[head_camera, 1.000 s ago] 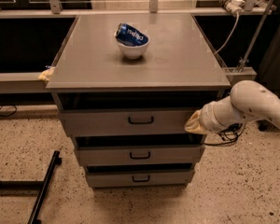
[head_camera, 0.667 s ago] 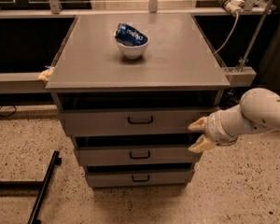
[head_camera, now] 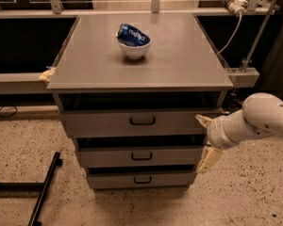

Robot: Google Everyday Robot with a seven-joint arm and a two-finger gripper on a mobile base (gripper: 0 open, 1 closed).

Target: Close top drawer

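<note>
The top drawer (head_camera: 137, 122) is a wide grey metal drawer with a dark loop handle (head_camera: 142, 121) at its centre. It stands pulled out a little, with a dark gap above its front panel under the cabinet top. My gripper (head_camera: 204, 141) is at the drawer's right end, on a white arm coming from the right. Its two cream fingers are spread apart, the upper finger (head_camera: 202, 120) near the right edge of the drawer front, the lower one (head_camera: 205, 160) hanging beside the middle drawer. It holds nothing.
Two slimmer grey drawers (head_camera: 141, 156) sit below. A white bowl with a crushed blue can (head_camera: 133, 39) stands on the cabinet top (head_camera: 179, 65). A black bar (head_camera: 43, 192) lies on the speckled floor at left. Rails and cables run behind the cabinet.
My gripper has moved right and down, off the right end of the drawer front, and its fingers have spread wider. The drawer looks unmoved.
</note>
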